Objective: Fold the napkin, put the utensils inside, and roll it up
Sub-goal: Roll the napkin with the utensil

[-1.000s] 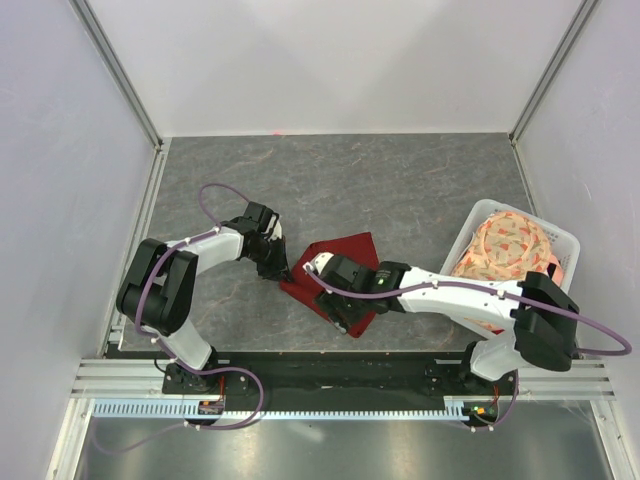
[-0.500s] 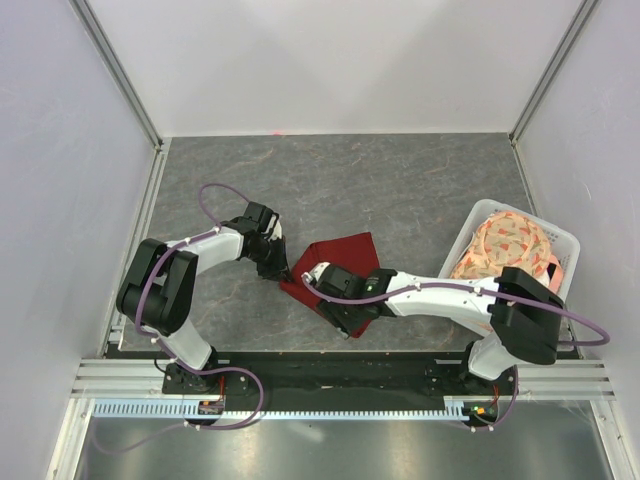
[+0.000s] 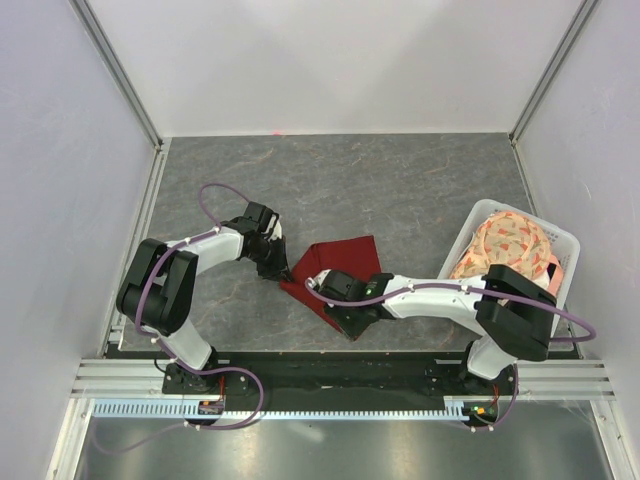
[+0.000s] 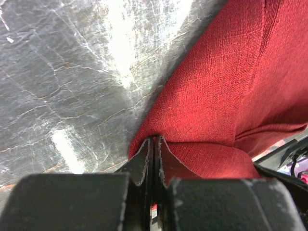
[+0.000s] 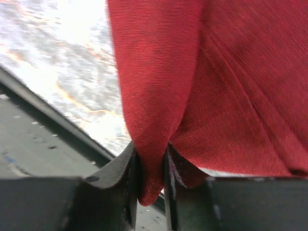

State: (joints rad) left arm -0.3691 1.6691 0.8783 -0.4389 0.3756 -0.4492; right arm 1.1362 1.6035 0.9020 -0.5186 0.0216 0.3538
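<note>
The dark red napkin point(image 3: 340, 262) lies near the front middle of the grey table, partly under my right arm. My left gripper point(image 3: 285, 273) is shut on its left corner; in the left wrist view the napkin point(image 4: 221, 86) spreads away from the closed gripper point(image 4: 155, 144). My right gripper point(image 3: 345, 322) is shut on the napkin's near corner, with a fold of the napkin point(image 5: 159, 96) pinched in the gripper point(image 5: 151, 159) close to the table's front edge. The spoon is out of view.
A white basket point(image 3: 565, 240) at the right holds a peach-and-cream floral cloth point(image 3: 510, 245). The black front rail point(image 3: 320, 365) runs just in front of my right gripper. Enclosure walls stand at the left, right and back.
My right gripper has moved a little toward the front edge, closing on the napkin's near corner. The left arm has stayed still.
</note>
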